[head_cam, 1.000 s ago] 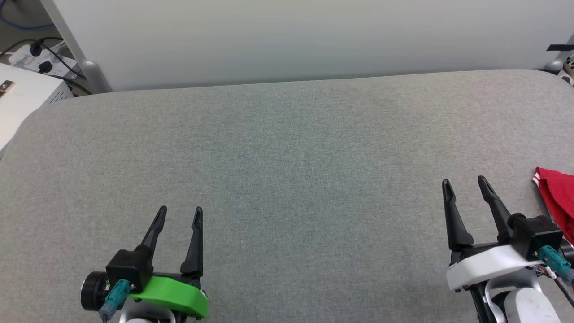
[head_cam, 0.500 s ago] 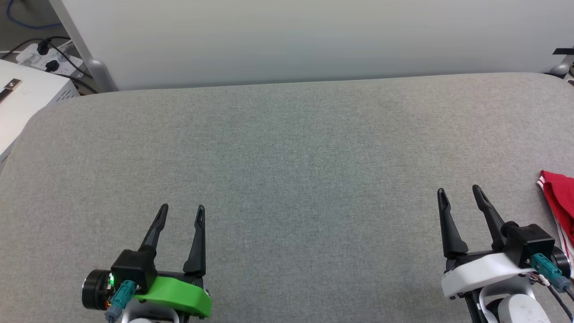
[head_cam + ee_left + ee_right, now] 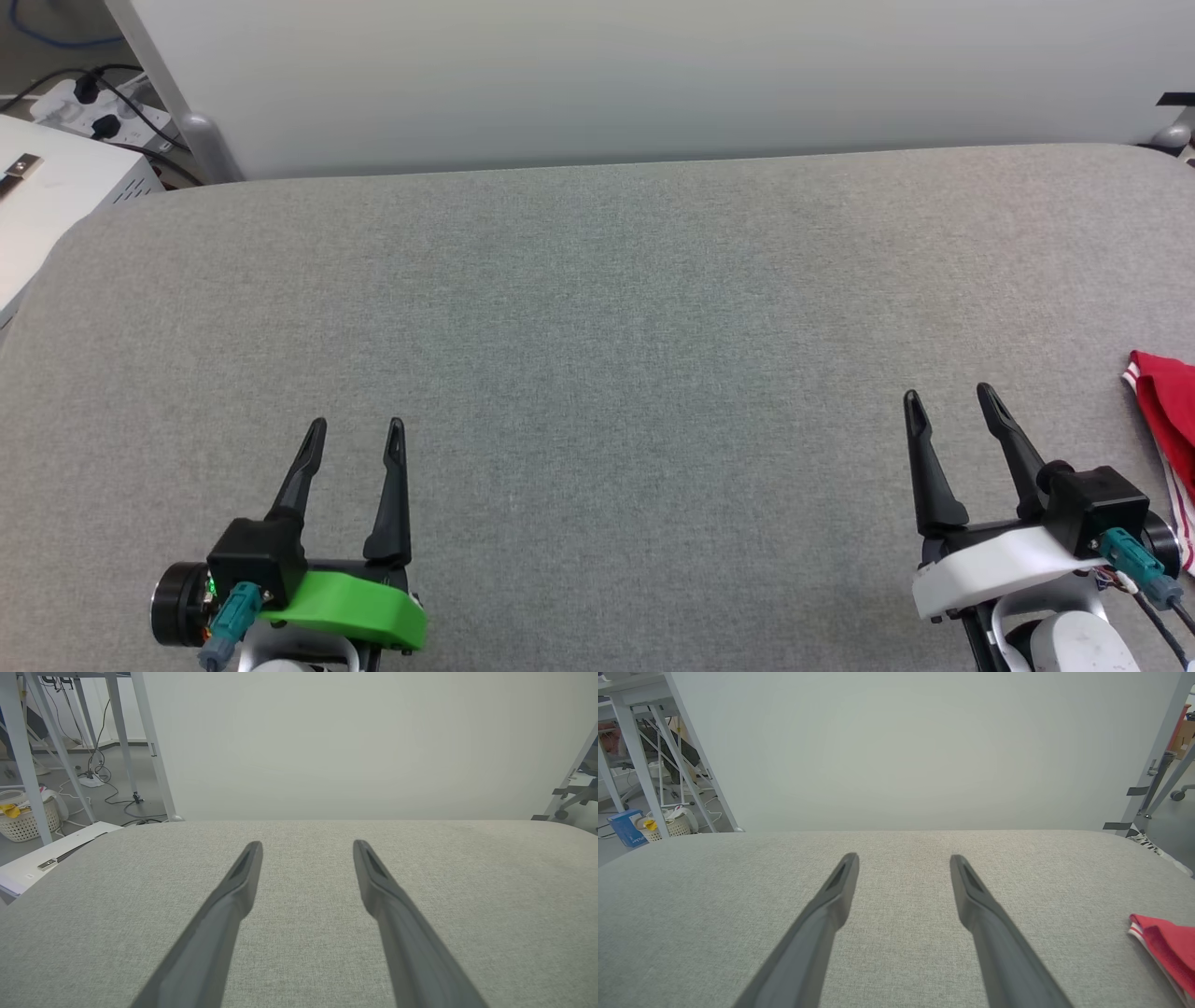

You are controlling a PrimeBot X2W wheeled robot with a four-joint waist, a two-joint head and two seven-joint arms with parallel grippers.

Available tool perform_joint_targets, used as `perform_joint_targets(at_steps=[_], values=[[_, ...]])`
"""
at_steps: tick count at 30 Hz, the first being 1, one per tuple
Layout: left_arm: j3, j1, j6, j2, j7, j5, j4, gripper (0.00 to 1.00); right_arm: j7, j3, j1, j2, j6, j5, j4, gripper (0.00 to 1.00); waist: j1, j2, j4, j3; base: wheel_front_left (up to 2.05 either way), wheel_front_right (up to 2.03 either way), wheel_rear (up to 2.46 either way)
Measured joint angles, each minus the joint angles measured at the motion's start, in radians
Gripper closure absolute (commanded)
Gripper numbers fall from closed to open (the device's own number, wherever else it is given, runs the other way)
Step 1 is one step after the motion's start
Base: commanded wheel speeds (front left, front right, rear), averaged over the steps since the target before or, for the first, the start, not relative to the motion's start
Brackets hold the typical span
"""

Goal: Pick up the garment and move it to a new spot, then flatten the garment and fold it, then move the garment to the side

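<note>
The garment [image 3: 1169, 411] is lying folded at the right-hand edge of the grey padded table [image 3: 597, 299] and running out of the head view, so only a red fold with red-and-white striped trim is showing. It is looking like thin, limp knit: light, soft, and likely to sag and drag on the table's coarse woven cover rather than slide. A pinch on the trimmed hem, where the cloth is doubled, would probably be holding best. The right gripper [image 3: 948, 394] is hovering over the table's near right part, beside the cloth, its long tapered fingers spread wide and empty. The left gripper [image 3: 357, 427], over the table's near left, is standing equally wide — nothing in it.
</note>
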Motion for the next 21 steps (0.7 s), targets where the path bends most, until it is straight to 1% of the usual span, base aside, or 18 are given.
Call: perform_joint_targets(at_steps=[2, 3, 21], values=[[0.006, 0.0, 0.0, -0.001, 0.0, -0.001, -0.001, 0.0, 0.0, 0.003, -0.002, 0.0, 0.0, 0.005, 0.001, 0.0, 0.0, 0.0, 0.0, 0.004, 0.0, 0.0, 0.0], [0.007, -0.001, 0.0, -0.001, 0.001, -0.001, -0.001, 1.0, 0.0, 0.003, -0.002, 0.0, 0.0, 0.006, 0.0, 1.0, 0.0, 0.0, 0.0, 0.005, 0.0, 0.0, 0.0], [0.006, -0.001, 0.006, 0.0, 0.027, 0.006, -0.001, 1.0, 0.026, 0.001, -0.002, 0.0, 0.0, 0.002, -0.004, 1.0, 0.0, 0.0001, 0.006, -0.003, 0.0, 0.0, 0.0]])
